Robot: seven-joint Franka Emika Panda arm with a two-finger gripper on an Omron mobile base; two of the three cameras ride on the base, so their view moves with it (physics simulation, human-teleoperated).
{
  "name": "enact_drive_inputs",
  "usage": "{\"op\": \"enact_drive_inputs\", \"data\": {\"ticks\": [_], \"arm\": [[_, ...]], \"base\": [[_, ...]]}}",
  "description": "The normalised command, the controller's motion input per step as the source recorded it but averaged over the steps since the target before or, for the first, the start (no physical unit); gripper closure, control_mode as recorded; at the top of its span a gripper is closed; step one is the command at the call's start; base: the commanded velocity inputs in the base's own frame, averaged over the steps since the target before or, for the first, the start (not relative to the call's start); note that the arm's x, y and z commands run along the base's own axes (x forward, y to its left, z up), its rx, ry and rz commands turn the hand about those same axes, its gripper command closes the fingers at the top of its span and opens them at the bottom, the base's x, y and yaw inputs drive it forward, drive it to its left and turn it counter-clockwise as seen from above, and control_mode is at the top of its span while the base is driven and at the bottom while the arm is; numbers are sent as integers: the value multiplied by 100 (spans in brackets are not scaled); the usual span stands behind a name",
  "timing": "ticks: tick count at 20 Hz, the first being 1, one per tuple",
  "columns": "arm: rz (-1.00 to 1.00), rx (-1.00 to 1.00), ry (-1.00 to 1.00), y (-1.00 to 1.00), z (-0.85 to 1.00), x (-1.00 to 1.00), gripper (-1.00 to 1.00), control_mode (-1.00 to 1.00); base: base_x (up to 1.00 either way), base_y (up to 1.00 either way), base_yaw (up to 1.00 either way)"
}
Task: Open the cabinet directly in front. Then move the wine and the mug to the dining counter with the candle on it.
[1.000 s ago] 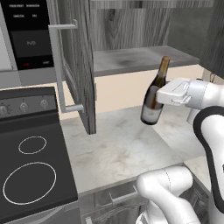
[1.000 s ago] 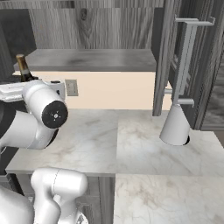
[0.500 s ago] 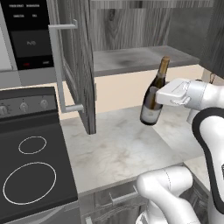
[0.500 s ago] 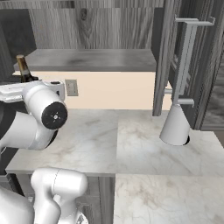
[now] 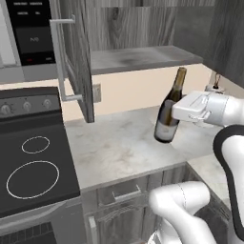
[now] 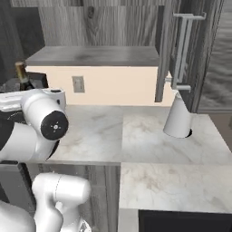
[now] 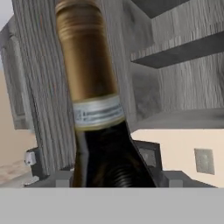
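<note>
The base has begun backing away from the counter over the last second: the wine (image 5: 167, 121) moves along with it, slightly tilted, over the marble surface (image 5: 119, 147) to the right of the stove (image 5: 28, 171). The end effector (image 5: 180, 111) stays clamped on the wine, side-on around its shoulder, just below the neck. The base views have both shifted, so the base is moving. That move probably marks the switch from pulling the bottle out to carrying it off (the drive to the dining counter looks just begun).

In the hand view the gold-foiled neck of the wine (image 7: 94, 109) rises close in front of the lens, with the cabinet behind it. The right base view catches only the bottle's top (image 6: 21, 74) behind the arm.

The cabinet (image 5: 76, 57) stands open, both doors swung wide, so the first step looks done. Its lower shelf (image 6: 95, 54) carries nothing on the part that can be seen. A pale cone (image 6: 177, 118) sits on the surface below the right door.

Next comes the rest of the trip with the bottle, kept upright, and then the mug.
</note>
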Motion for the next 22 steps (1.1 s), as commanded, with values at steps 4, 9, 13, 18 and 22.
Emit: {"op": "enact_drive_inputs", "data": {"ticks": [4,9,13,18,22], "arm": [[0,0,0,0,0,0,100,100],[0,0,0,0,0,0,100,100],[0,0,0,0,0,0,100,100],[0,0,0,0,0,0,100,100],[0,0,0,0,0,0,100,100]], "base": [[-97,0,6],[-62,20,37],[-30,52,63],[-22,66,79],[-17,57,84]]}}
